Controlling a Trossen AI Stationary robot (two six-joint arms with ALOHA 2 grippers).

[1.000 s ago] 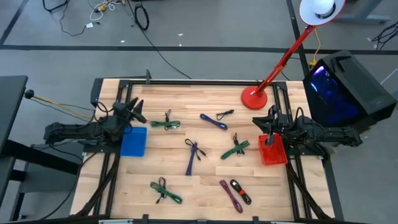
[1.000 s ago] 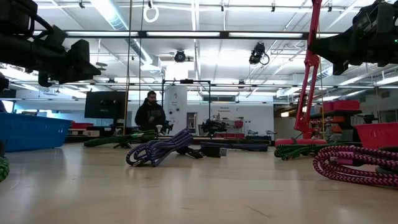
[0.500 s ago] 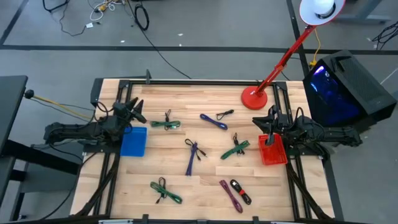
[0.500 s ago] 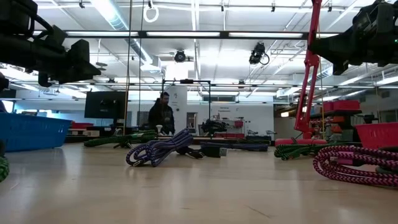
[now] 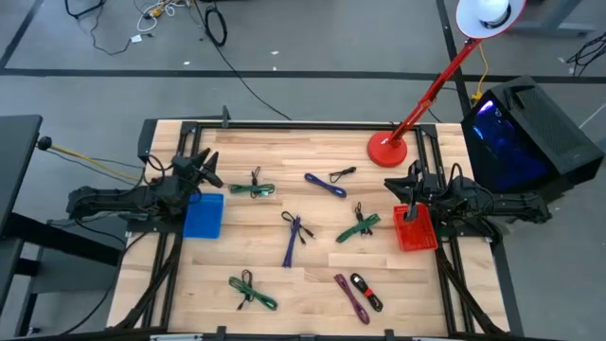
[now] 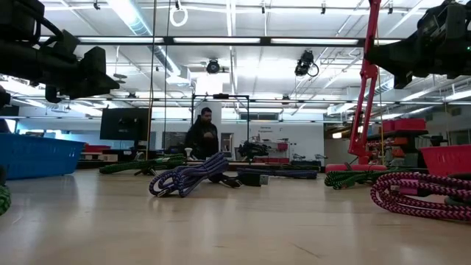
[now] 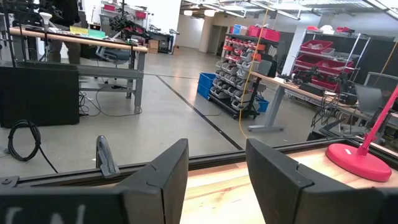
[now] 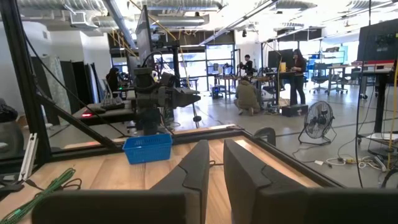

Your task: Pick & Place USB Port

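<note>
Left gripper (image 5: 202,169): above the blue basket (image 5: 203,216), fingers apart, empty.
Right gripper (image 5: 413,180): above the red basket (image 5: 414,230), fingers almost together, empty.

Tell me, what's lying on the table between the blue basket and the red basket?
In the high view, between the blue basket and the red basket lie a purple cable, a blue cable and two green cables.

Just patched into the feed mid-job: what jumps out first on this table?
Coloured cable bundles lie scattered over the wooden table: green, blue, purple and a pink one near the front. A blue basket sits at the left edge under the left claw, a red basket at the right edge under the right claw. A red lamp stands at the far right corner.
</note>
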